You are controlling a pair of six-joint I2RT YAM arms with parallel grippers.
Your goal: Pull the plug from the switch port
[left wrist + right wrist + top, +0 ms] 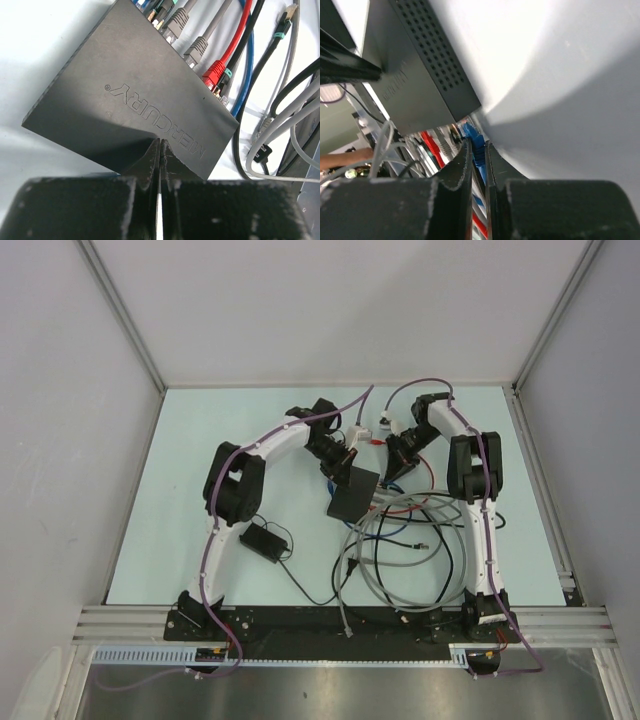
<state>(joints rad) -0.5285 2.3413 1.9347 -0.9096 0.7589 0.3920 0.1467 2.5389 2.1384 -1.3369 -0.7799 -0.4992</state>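
The switch (352,496) is a flat black box at mid-table; in the left wrist view (130,95) its top reads MERCURY. Several plugs sit in a row along one edge, among them two grey ones (196,50) and a red one (215,73). My left gripper (343,462) is shut, its tips (160,142) resting on the switch's top. My right gripper (393,475) is at the port side, shut (477,141) on a blue plug (472,131) at the end of the row, close to the switch (420,80). Whether that plug sits in its port is hidden.
A tangle of grey, black, blue and red cables (410,530) spreads from the switch toward the near edge. A small black power adapter (267,539) with a thin cord lies left of it. A red plug lies beyond the switch. Grey walls enclose the table.
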